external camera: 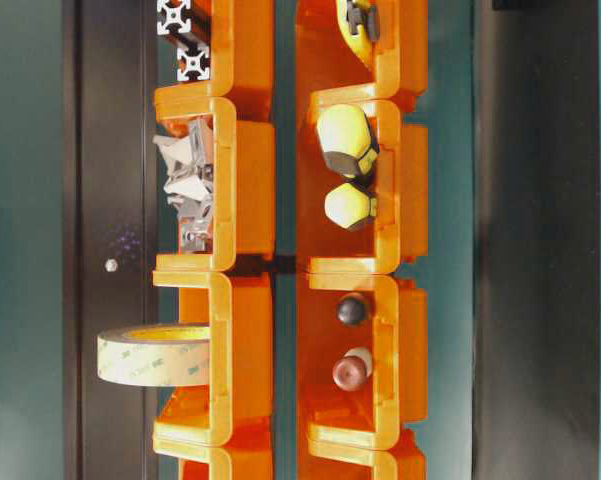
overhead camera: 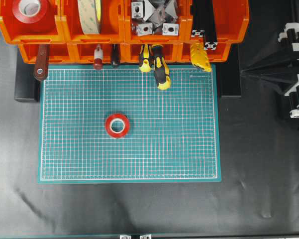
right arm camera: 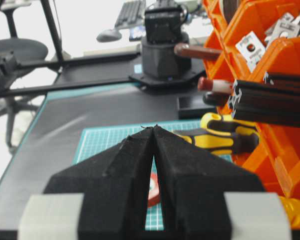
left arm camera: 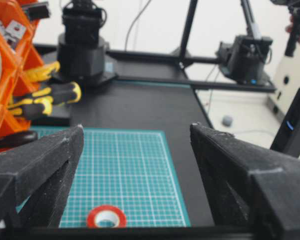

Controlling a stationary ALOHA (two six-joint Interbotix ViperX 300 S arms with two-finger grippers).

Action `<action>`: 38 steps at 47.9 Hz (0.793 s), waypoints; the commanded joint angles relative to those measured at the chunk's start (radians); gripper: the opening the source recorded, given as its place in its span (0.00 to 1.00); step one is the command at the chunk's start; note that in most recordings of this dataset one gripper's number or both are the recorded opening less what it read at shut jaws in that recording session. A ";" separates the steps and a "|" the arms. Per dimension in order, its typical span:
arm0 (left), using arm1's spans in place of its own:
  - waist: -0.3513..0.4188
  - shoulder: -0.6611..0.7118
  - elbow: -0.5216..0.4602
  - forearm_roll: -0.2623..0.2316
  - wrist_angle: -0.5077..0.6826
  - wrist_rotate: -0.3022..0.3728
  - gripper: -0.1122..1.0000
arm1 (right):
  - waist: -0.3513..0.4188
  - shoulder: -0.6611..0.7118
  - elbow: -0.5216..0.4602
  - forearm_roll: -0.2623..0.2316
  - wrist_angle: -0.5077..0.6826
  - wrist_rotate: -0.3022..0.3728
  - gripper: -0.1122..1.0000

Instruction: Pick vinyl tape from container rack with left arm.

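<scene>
One red vinyl tape (overhead camera: pixel 117 125) with a white core lies flat on the green mat (overhead camera: pixel 189 149). A second red roll (overhead camera: pixel 31 9) sits in the top-left bin of the orange container rack (overhead camera: pixel 62 26). My left gripper (left arm camera: pixel 137 127) stands open and empty off to the left of the mat, level with the rack (left arm camera: pixel 23 62) on its left. The tape on the mat (left arm camera: pixel 106 217) shows low between its fingers. My right gripper (right arm camera: pixel 153 128) is shut with nothing in it. A sliver of the red tape (right arm camera: pixel 152 194) shows through its gap. Only my right gripper appears in the overhead view.
A cream tape roll (overhead camera: pixel 89 15) stands in the second bin. Metal brackets (overhead camera: pixel 154 17) and black extrusions (overhead camera: pixel 204 25) fill the other upper bins. Yellow-black screwdrivers (overhead camera: pixel 161 67) and other tool handles stick out of the lower bins over the mat's far edge.
</scene>
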 commanded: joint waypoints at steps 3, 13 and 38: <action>0.003 0.025 0.000 0.002 -0.041 -0.003 0.85 | 0.002 -0.003 -0.012 0.000 0.031 -0.005 0.10; 0.008 0.021 0.011 0.002 -0.118 -0.002 0.85 | -0.005 -0.020 -0.012 0.000 0.069 -0.006 0.10; 0.006 0.067 0.061 0.000 -0.146 -0.069 0.85 | -0.009 -0.023 -0.011 -0.002 0.069 -0.006 0.10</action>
